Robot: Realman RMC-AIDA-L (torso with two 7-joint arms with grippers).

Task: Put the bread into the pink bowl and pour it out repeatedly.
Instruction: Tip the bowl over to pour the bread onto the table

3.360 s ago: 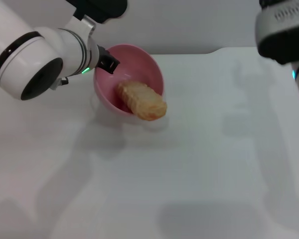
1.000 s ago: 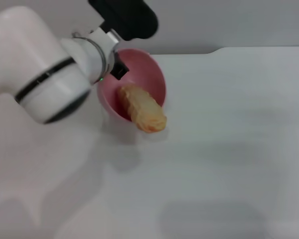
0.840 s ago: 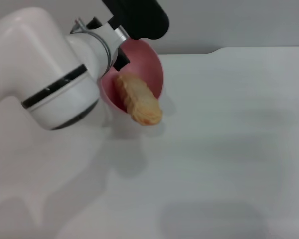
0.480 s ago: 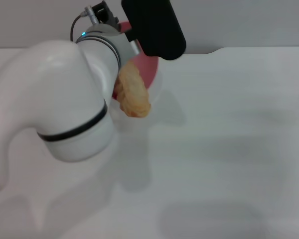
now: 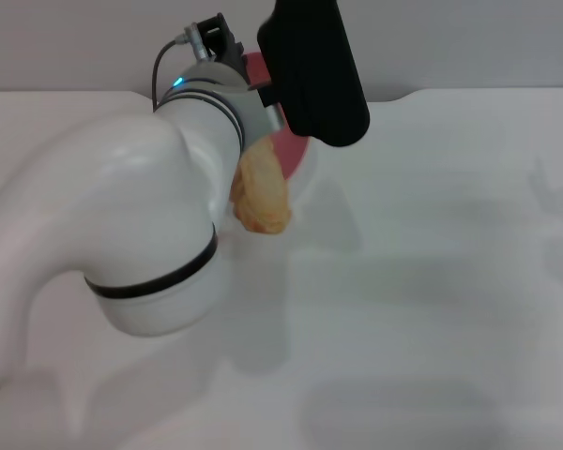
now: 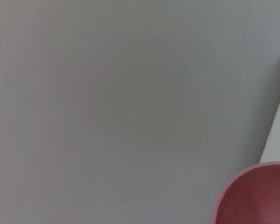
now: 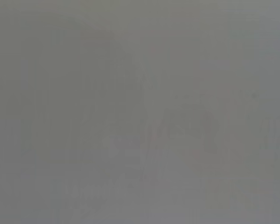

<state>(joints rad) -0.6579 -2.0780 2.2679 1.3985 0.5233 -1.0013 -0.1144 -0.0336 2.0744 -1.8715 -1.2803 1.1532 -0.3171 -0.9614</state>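
Bread [image 5: 261, 193]: hangs just below my left forearm, its upper end against the tipped rim of the pink bowl [image 5: 291, 150], lower end free over the table [image 5: 432, 244]. I cannot tell whether that lower end touches the surface. Long axis runs steeply up and down, tilted slightly, rounded end pointing down toward the table. Ridged tan surface faces the head camera.

Pink bowl: raised and tipped hard over, only slivers visible past my arm and the black housing [image 5: 311, 66] in front of it. In the left wrist view a curved piece of the bowl [image 6: 256, 196] shows at one corner, grey wall behind.

My left hand: hidden behind the wrist and housing; I cannot tell how far it is open, but it most likely grips the rim.

Open room: bare white table stretches wide to the far side of the bread from my arm; table's back edge [image 5: 469, 91] lies just beyond the bowl.

Right wrist view: plain grey.
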